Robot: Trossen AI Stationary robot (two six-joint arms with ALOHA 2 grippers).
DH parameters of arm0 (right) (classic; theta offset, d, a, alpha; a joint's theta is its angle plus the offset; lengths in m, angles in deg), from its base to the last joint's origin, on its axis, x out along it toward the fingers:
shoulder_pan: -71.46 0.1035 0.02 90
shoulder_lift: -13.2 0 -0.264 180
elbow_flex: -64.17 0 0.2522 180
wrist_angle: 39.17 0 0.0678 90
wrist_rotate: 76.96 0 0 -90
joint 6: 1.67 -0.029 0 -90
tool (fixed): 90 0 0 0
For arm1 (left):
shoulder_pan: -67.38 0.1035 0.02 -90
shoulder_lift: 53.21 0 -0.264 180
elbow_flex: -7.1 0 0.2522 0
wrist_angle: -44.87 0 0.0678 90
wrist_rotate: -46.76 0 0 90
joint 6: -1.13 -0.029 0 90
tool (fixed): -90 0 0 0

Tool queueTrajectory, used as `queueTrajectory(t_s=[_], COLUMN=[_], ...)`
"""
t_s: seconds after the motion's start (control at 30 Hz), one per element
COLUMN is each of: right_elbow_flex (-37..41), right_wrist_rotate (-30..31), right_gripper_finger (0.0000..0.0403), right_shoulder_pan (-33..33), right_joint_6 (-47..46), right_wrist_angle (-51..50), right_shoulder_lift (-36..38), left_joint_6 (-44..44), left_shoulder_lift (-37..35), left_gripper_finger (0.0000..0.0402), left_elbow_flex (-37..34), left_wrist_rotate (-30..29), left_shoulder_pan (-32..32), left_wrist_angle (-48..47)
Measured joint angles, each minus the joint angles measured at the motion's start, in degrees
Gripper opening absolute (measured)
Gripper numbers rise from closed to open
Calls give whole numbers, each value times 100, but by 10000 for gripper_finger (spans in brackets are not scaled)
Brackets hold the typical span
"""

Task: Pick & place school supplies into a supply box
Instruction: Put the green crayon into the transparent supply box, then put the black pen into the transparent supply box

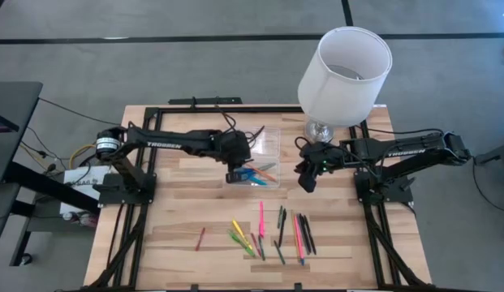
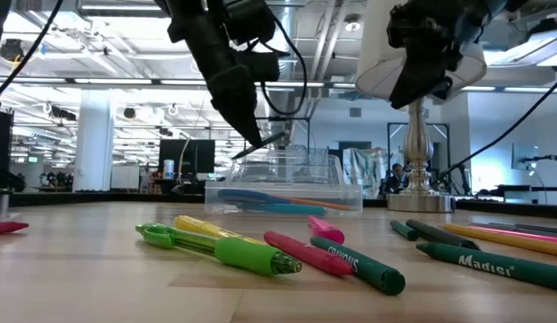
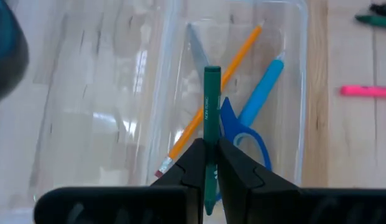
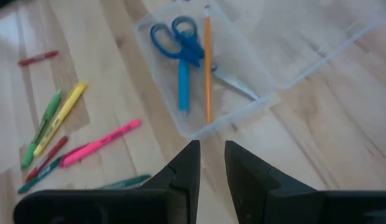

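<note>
High view first: the left gripper (image 1: 238,173) hangs over the clear supply box (image 1: 260,162), which sits open near the middle of the wooden table (image 1: 170,219), just left of the white lampshade (image 1: 346,73). Blue and orange items show inside the box. The right gripper (image 1: 307,180) hovers just right of the box, above bare wood. Nearer the front edge lies a spread of loose pens and markers (image 1: 272,231), with a small red crayon (image 1: 200,238) well apart on the left

Low view: the box (image 2: 285,190) stands on the table with a blue pen inside, the left arm slanting down toward it. Close to the camera lie a green highlighter (image 2: 226,248), a yellow highlighter (image 2: 206,226), a red crayon (image 2: 307,251) and a dark green crayon (image 2: 354,261)

Left wrist view: the left gripper (image 3: 210,163) is clamped tight on a dark green crayon (image 3: 211,99), holding it above the box. Beneath it lie blue-handled scissors (image 3: 239,130), a blue pen (image 3: 262,90) and an orange pencil (image 3: 214,90). A pink highlighter (image 3: 365,91) rests on the wood outside

Right wrist view: the right gripper (image 4: 211,155) holds nothing, its fingers a narrow gap apart, above the table near the box (image 4: 255,102). Scissors (image 4: 177,38), blue pen (image 4: 183,84) and pencil (image 4: 207,62) lie inside
</note>
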Motion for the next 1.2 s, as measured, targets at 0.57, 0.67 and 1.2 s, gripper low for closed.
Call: queueTrajectory(t_s=[0.57,0.67,1.2], right_elbow_flex=[-2,-2,-2], right_wrist_rotate=[127,121,127], right_gripper_finger=[67,67,67], right_shoulder_pan=[0,37,399], right_joint_6=[-306,-433,-545], right_wrist_angle=[755,760,801], right_shoulder_lift=[0,0,0], left_joint_6=[-896,-883,-1455], left_shoulder_lift=[990,1156,1255], left_gripper_finger=[17,17,92], left_elbow_flex=[181,271,411], left_wrist_rotate=[613,468,-48], left_shoulder_pan=[172,172,172], left_wrist_angle=[920,961,631])
